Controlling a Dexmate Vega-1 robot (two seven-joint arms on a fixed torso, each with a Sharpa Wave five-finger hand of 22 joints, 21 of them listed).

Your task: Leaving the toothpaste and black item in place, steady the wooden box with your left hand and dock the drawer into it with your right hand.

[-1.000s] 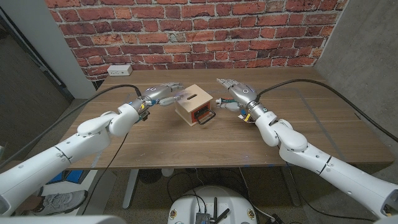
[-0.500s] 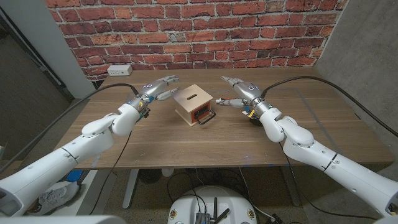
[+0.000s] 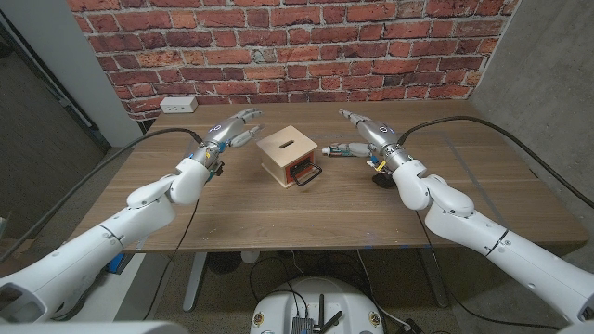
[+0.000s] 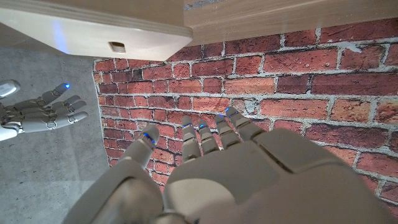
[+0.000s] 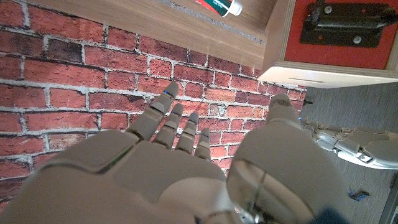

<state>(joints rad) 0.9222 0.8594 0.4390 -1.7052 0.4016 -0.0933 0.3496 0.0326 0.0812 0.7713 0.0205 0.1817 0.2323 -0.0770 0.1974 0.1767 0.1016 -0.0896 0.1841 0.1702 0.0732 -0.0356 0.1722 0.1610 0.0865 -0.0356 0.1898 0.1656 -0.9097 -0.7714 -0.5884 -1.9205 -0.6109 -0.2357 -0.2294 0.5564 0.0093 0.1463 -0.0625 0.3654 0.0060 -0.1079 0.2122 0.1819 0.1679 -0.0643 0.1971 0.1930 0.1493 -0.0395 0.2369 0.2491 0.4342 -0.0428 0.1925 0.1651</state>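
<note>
Wooden box: at table centre, a little toward 12 o'clock; slot in the top face; red drawer front with black handle facing about 5 o'clock, sitting flush inside the box.
Left hand: at 9 o'clock from the box, near but apart from it; fingers spread and straight, holding nothing.
Right hand: at 3 o'clock from the box, apart from it; fingers stretched out and apart, holding nothing.
Toothpaste: lying on the table between box and right hand, just under the fingers; contact not clear.
Black item: on the table beside the right wrist, mostly hidden.
Table: wooden, bearing all of these.
Wall outlet: white, at 11 o'clock, at foot of the brick wall.
Right wrist view: red front with its black handle close by, toothpaste cap on the wood.
</note>
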